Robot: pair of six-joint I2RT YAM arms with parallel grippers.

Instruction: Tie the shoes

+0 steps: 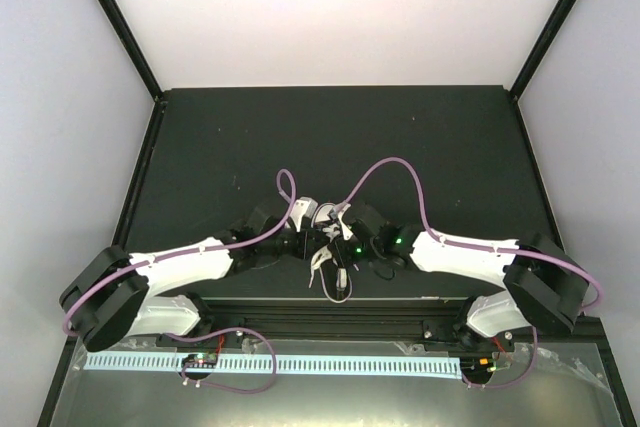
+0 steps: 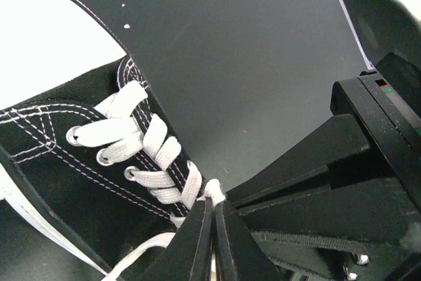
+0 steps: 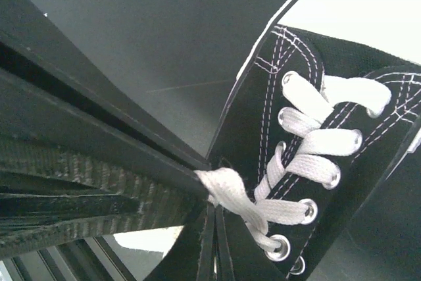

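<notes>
The shoe (image 2: 66,162) lies on the tabletop (image 2: 250,64), left claw (image 2: 214,205) and right claw (image 3: 209,205) either side of it, each seemingly pinching lace (image 2: 151,143) by its eyelets (image 3: 308,210). Uneven pulling could slip the lace free or drag the shoe.

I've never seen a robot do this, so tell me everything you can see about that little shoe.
The shoe is a black canvas sneaker with white stitching, metal eyelets and a white sole rim. Its white laces are crisscrossed, with no bow visible. It lies on the dark table, where the left end effector and right end effector each pinch a lace.
</notes>
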